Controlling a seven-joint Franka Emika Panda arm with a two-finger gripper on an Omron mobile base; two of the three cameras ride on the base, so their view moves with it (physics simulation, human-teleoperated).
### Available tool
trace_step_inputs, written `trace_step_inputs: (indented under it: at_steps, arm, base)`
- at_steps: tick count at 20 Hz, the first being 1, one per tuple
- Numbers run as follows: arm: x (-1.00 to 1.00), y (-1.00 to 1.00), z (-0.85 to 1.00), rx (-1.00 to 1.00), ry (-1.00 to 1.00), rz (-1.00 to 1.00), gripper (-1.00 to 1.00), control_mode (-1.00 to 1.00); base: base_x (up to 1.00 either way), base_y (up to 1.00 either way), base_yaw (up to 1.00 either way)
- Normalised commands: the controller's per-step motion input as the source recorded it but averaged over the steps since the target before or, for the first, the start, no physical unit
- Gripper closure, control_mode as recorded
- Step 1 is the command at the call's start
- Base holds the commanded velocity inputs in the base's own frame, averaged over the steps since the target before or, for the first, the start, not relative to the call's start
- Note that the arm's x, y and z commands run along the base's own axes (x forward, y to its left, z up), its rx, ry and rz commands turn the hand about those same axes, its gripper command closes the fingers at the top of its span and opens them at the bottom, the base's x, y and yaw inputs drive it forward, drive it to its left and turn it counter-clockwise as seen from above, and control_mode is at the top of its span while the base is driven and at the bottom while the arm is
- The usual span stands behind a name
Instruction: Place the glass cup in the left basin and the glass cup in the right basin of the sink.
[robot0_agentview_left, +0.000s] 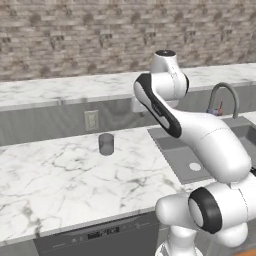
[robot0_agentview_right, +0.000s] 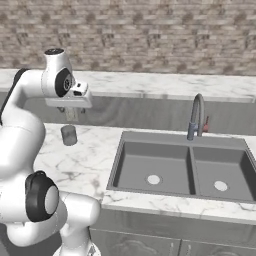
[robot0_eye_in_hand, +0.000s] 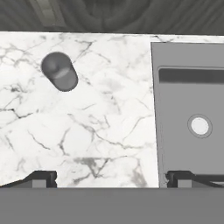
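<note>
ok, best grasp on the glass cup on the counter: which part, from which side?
Probably from above. The glass cup stands upright, alone on the marble counter left of the sink, mouth up, nothing crowding it. Its round wall suits either a straddle across the upper body or one finger inside the rim. The gripper is open, looking down on the counter, so a descent looks simplest.

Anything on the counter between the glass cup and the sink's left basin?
Nothing: bare marble counter lies between the glass cup and the left basin, clearest in the hand view.
</note>
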Motion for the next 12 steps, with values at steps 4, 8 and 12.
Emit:
trace_step_inputs:
  at_steps: [4, 8, 12]
  arm:
    - [0.01, 0.2, -0.2, 0.12, 0.07, 0.0, -1.0, -1.0]
    - [0.01, 0.23, -0.26, 0.13, 0.11, 0.0, -1.0, -1.0]
    - [0.04, 0.31, -0.3, 0.03, 0.02, 0.0, -1.0, -1.0]
  base:
    - [0.0, 0.0, 0.0]
    - [0.0, 0.0, 0.0]
    - [0.0, 0.0, 0.0]
